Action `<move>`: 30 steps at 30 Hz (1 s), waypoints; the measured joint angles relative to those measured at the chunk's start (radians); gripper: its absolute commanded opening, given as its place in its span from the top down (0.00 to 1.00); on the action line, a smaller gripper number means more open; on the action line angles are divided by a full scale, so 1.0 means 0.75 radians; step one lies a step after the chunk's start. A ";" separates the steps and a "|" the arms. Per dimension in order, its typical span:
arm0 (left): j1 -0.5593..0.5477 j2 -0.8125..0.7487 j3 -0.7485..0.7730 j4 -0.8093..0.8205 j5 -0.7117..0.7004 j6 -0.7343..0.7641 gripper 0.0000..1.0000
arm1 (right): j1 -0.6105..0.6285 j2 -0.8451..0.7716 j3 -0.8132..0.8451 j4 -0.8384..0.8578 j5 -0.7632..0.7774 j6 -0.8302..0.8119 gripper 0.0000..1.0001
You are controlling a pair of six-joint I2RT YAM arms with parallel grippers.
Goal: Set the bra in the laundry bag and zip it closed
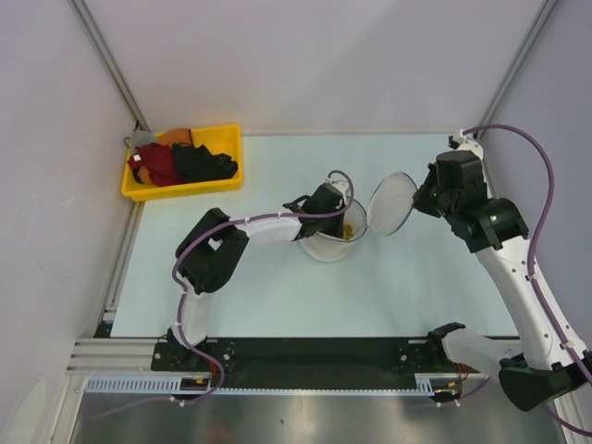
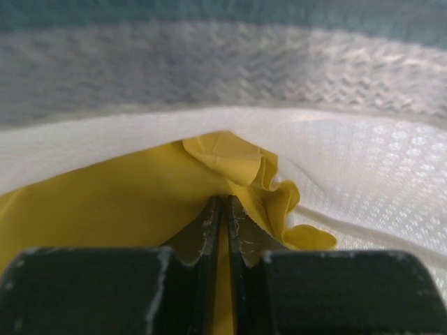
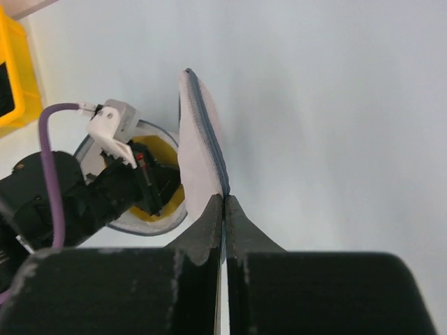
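The laundry bag (image 1: 326, 248) lies open in the middle of the table, its lower mesh half on the surface. My left gripper (image 1: 339, 218) reaches down into that half and is shut on the yellow bra (image 2: 126, 202), with fabric pinched between the fingertips of the left gripper (image 2: 225, 204). White mesh of the laundry bag (image 2: 363, 181) surrounds the cloth. My right gripper (image 1: 422, 200) is shut on the rim of the bag's lid half (image 1: 391, 203) and holds it raised on edge. In the right wrist view the lid (image 3: 199, 146) runs up from the right gripper (image 3: 225, 199), and the bra (image 3: 166, 148) shows beneath the left arm (image 3: 77, 202).
A yellow bin (image 1: 211, 189) with several dark and red garments stands at the back left, near the wall; the bin's corner (image 3: 10, 77) also shows in the right wrist view. Frame posts rise at both back corners.
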 measured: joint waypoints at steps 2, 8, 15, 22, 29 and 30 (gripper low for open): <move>-0.004 0.002 0.033 -0.019 0.013 -0.001 0.78 | -0.058 -0.003 0.002 -0.008 -0.009 -0.017 1.00; -0.012 -0.014 0.145 -0.061 0.022 0.015 0.46 | -0.316 -0.046 -0.057 0.031 -0.100 -0.071 1.00; -0.012 -0.292 0.113 -0.162 0.042 0.044 0.23 | -0.510 -0.071 -0.322 0.116 -0.278 -0.098 1.00; 0.041 -0.885 -0.085 -0.159 0.122 0.023 0.09 | -0.617 -0.054 -0.510 0.180 -0.391 -0.131 0.67; 0.556 -1.347 -0.452 -0.223 0.205 -0.081 0.00 | -0.656 -0.025 -0.612 0.258 -0.425 -0.178 0.20; 0.644 -1.388 -0.483 -0.261 0.203 -0.092 0.00 | -0.650 -0.008 -0.614 0.266 -0.425 -0.185 0.18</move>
